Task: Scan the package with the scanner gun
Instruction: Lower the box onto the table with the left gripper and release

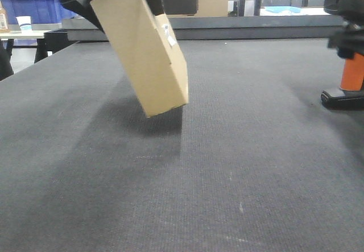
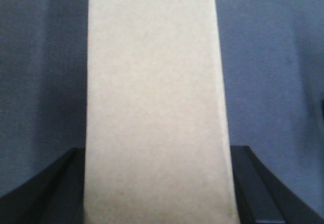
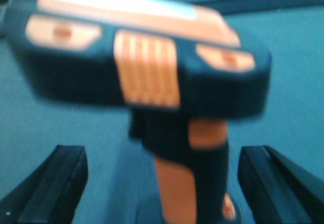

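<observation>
- Left tool clamped on the package, held tilted above the surface.
- Right tool apart, straddling the scanner gun, standing at the right.
- Grip its handle squarely, then aim at the white label.

dark grey table, scanner gun standing

We count one package, one scanner gun, one blue bin at 10 o'clock, one white cup, two stacked boxes behind.
</observation>
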Controlling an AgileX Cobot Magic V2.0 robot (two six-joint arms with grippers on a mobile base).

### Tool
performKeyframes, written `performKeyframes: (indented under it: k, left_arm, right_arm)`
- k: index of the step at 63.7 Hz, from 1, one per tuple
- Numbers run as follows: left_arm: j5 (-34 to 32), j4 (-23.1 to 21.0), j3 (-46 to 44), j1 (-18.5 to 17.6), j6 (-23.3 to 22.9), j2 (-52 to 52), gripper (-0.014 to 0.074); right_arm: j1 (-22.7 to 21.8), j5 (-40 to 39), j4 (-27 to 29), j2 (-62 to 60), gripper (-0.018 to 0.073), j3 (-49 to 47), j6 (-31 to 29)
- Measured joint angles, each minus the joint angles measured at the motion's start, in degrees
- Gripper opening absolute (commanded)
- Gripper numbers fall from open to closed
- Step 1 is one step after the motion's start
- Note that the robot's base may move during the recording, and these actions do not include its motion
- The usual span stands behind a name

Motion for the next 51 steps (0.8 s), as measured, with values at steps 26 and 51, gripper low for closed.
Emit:
performKeyframes:
  k: [26, 51]
  left_arm:
    - [8.15, 10.96, 0.0, 3.24, 10.62, -2.3, -0.0111]
    - [7.43, 1.06, 0.57, 17.33, 25.57, -2.3, -0.0111]
  right_arm:
    - [0.0, 0.47, -0.52, -17.21, 0.0484, 14.22, 0.0]
    - [0.0, 11.49, -8.75, -28.79, 0.0484, 15.03, 0.0]
